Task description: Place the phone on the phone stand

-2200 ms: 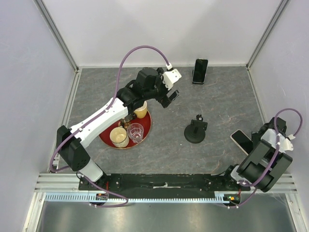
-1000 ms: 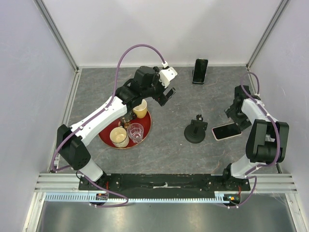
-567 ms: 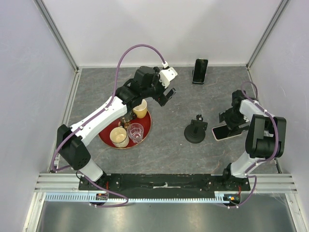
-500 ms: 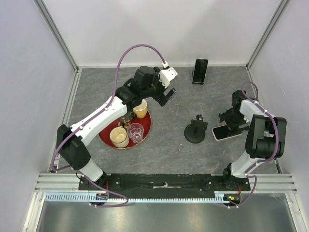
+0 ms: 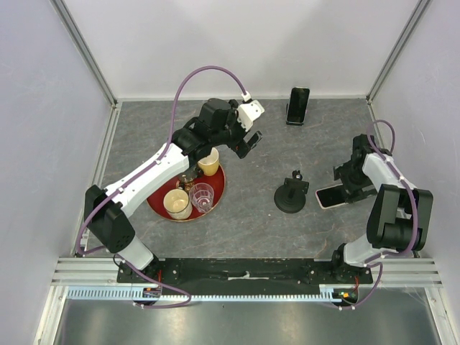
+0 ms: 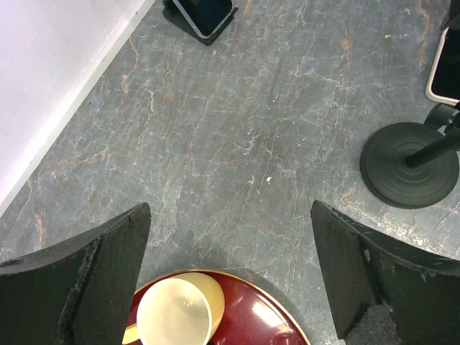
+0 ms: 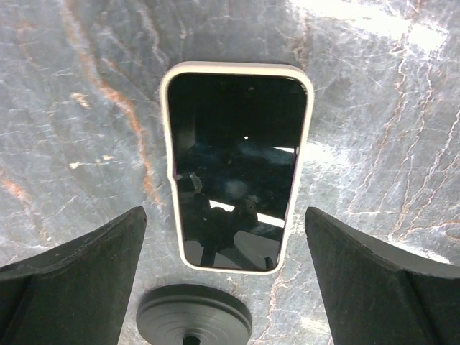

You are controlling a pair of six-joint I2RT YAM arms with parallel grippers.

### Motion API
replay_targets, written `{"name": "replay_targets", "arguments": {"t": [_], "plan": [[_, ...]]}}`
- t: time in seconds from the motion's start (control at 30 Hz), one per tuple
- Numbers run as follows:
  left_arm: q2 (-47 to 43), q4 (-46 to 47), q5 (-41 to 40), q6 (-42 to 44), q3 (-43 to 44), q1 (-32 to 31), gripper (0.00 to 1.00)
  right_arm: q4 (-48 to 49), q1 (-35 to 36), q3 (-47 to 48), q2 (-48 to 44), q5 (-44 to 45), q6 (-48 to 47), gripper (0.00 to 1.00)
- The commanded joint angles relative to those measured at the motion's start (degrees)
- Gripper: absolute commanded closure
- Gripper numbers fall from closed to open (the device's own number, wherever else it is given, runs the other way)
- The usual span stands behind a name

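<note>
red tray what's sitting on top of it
A cream cup, a clear glass and a yellow cup stand on the red tray. The left arm covers its far left part.

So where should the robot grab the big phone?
By its two long edges, coming straight down from above. The phone lies flat, screen up, on the table, so only its thin sides offer a pinch. The right gripper hangs open over it.

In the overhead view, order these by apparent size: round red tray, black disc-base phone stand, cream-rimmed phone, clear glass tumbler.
Round red tray
Then black disc-base phone stand and cream-rimmed phone: too alike to rank, the phone partly under the right gripper
clear glass tumbler smallest
</note>
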Motion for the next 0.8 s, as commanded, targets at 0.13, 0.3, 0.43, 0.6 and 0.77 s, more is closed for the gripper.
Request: {"name": "replay_targets", "arguments": {"t": [0.13, 0.3, 0.43, 0.6, 0.77], "plan": [[-1.02, 0.78, 1.82, -0.88, 0.29, 0.04, 0.02, 5.16, -1.72, -6.58, -1.14, -6.07, 2.17, 0.02], [-0.58, 0.6, 2.26, -0.97, 0.64, 0.04, 0.02, 10.17, -2.07, -9.22, -0.8, -7.31, 3.05, 0.02], [-0.67, 0.6, 2.7, -1.14, 0.64, 0.13, 0.02, 12.72, -2.16, -9.49, 0.61, -7.48, 3.31, 0.02], [-0.84, 0.6, 2.88, -1.06, 0.64, 0.13, 0.02, 14.65, -2.16, -8.69, 2.1, -8.62, 1.48, 0.02], [-0.76, 0.52, 3.06, -0.97, 0.73, 0.13, 0.02, 15.8, -2.16, -10.01, -0.26, -8.89, -0.73, 0.02]]}}
